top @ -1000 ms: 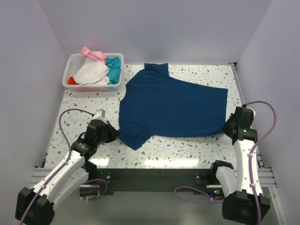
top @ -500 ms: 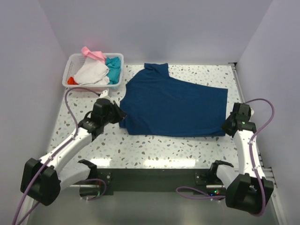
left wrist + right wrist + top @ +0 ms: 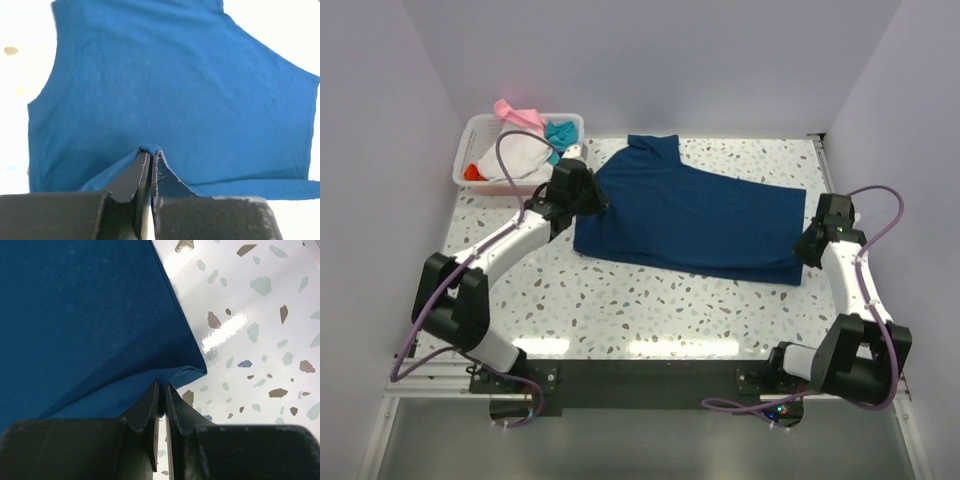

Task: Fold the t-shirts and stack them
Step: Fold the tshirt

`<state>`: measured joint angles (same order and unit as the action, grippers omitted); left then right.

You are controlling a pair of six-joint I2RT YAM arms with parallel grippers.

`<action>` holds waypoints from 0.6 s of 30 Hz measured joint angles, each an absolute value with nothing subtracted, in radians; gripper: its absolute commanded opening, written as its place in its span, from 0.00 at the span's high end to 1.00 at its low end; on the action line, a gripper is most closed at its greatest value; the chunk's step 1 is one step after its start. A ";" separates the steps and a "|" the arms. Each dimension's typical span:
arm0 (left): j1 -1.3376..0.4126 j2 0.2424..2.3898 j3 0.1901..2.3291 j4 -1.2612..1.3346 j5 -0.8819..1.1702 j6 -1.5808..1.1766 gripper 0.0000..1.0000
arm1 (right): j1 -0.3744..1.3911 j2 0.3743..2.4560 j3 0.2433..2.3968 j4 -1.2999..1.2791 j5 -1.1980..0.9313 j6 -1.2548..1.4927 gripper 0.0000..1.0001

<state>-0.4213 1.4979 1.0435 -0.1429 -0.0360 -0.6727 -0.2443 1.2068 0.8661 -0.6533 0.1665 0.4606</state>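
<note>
From my overhead camera I see a dark blue t-shirt [image 3: 690,215] lying across the middle of a white, speckled tabletop [image 3: 650,300]. One narrow part of it reaches toward the far edge. The near edge of the shirt runs in a fairly straight line from one arm to the other, and the cloth there looks doubled over.

My left hand [image 3: 588,200] sits at the shirt's left edge, with its arm stretched far forward over the tabletop. In the left wrist camera its two dark fingers are pressed almost together. They pinch a small ridge of blue cloth, and the rest of the shirt lies flat beneath it.

My right hand [image 3: 807,248] is at the shirt's right edge, close to the right side of the tabletop. In the right wrist camera its fingers are likewise nearly closed, gripping a folded corner of the blue cloth. Bare speckled surface shows just to the right of that corner.

At the far left corner stands a white plastic basket [image 3: 470,150], just beside the left hand. It holds a crumpled white tee [image 3: 520,160], a teal tee [image 3: 560,132], a pink tee [image 3: 515,112] draped over the back rim and a bit of an orange-red tee [image 3: 470,172].
</note>
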 measured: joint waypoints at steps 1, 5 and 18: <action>-0.421 1.532 1.078 -0.142 -0.040 -0.665 1.00 | -0.244 1.227 0.878 -0.650 0.167 0.461 0.90; -0.421 1.667 1.204 -0.145 -0.057 -0.634 1.00 | -0.244 1.323 0.937 -0.631 0.167 0.461 0.88; -0.420 2.101 1.696 -0.329 -0.162 -0.606 0.03 | -0.274 1.732 1.224 -0.629 0.228 0.474 0.09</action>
